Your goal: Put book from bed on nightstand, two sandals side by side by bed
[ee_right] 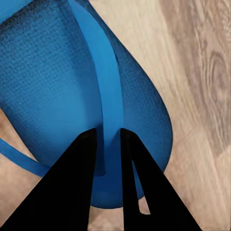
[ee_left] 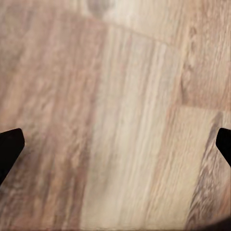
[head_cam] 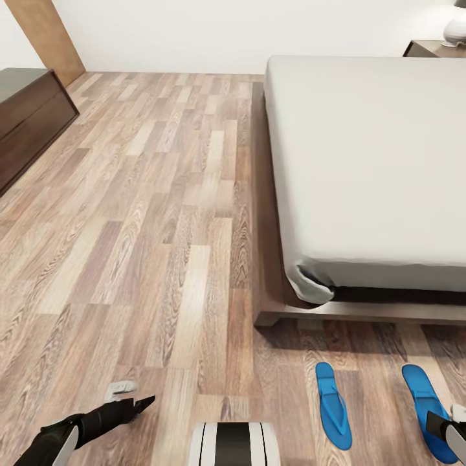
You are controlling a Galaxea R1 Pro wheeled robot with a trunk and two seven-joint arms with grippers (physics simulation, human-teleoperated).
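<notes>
Two bright blue sandals lie on the wood floor at the foot of the bed (head_cam: 362, 162): one sandal (head_cam: 333, 404) nearer the middle, the other sandal (head_cam: 422, 398) to its right, a gap between them. My right gripper (head_cam: 446, 424) sits on the right sandal's near end. In the right wrist view its black fingers (ee_right: 108, 132) stand closed around that sandal's (ee_right: 48, 82) thin thong strap (ee_right: 103, 72). My left gripper (head_cam: 139, 404) hovers low over bare floor, open (ee_left: 115, 144), holding nothing. The book is out of view. A nightstand (head_cam: 430, 47) stands beyond the bed's far corner.
The bed's dark wooden platform frame (head_cam: 265, 259) juts out past the mattress. A long low dark-wood dresser (head_cam: 29, 116) lines the left wall, with a tan door (head_cam: 48, 35) behind it. A white lamp base (head_cam: 455, 29) rests on the nightstand. Wide plank floor stretches left of the bed.
</notes>
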